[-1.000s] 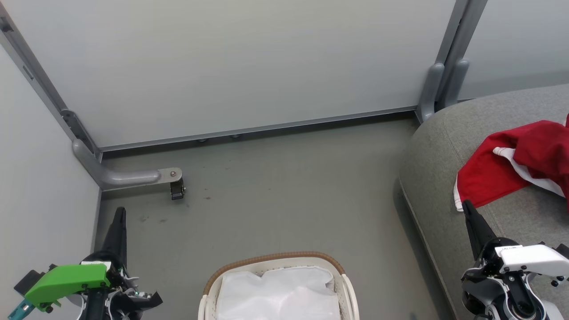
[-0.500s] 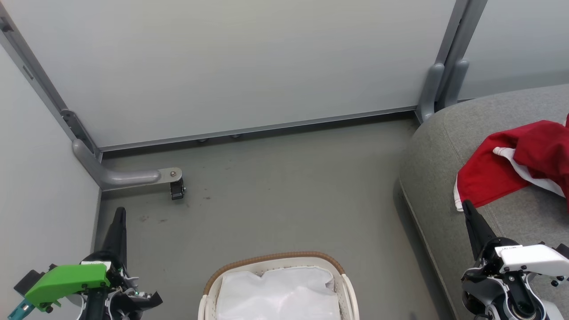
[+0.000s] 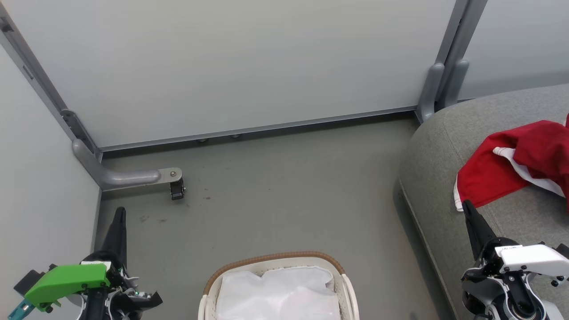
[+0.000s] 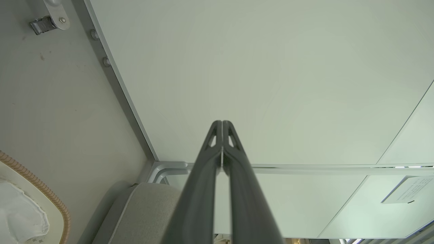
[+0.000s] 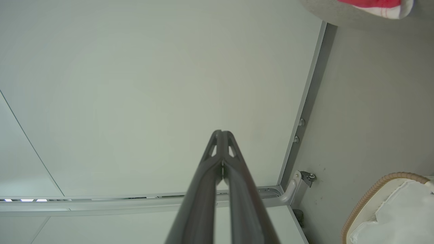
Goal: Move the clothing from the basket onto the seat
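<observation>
Both grippers are closed with nothing held between the fingers: the left gripper points over the floor, and the right gripper has its tip just before the clothing. This red clothing lies on the grey seat, just beyond the right jaws and to their right. Between the two grippers, behind their tips, stands the basket, its white liner showing inside.

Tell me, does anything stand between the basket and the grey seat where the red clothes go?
Nothing visible does: bare floor lies between the basket and the seat. The red clothing already lies on the seat.
</observation>
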